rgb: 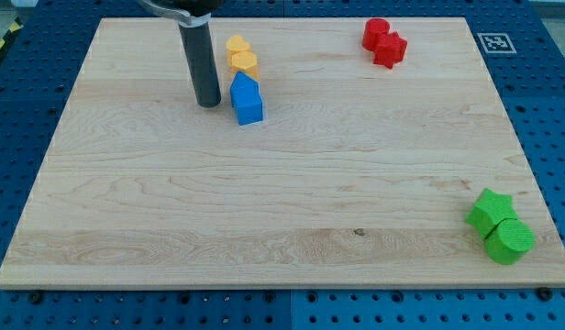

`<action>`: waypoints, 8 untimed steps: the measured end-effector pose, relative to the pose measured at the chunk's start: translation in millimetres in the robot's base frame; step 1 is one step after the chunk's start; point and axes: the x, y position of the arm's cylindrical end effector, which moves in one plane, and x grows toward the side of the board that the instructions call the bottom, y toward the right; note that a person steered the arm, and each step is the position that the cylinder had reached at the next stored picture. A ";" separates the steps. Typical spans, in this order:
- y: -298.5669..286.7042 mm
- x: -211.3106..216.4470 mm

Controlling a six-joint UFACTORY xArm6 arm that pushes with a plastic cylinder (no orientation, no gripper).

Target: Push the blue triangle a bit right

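One blue triangle-topped wooden block (247, 99) sits on the pale wooden tabletop (282, 202), toward its 11 o'clock corner. There are no jaws; my tip (208, 104) stands just beside the block at its 9 o'clock. Two yellow blocks (241, 55) crowd its 12 o'clock. Open board lies toward 3 o'clock. Two red blocks (384, 41) and two green blocks (500, 226) sit well apart.
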 end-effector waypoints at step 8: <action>20.7 -16.1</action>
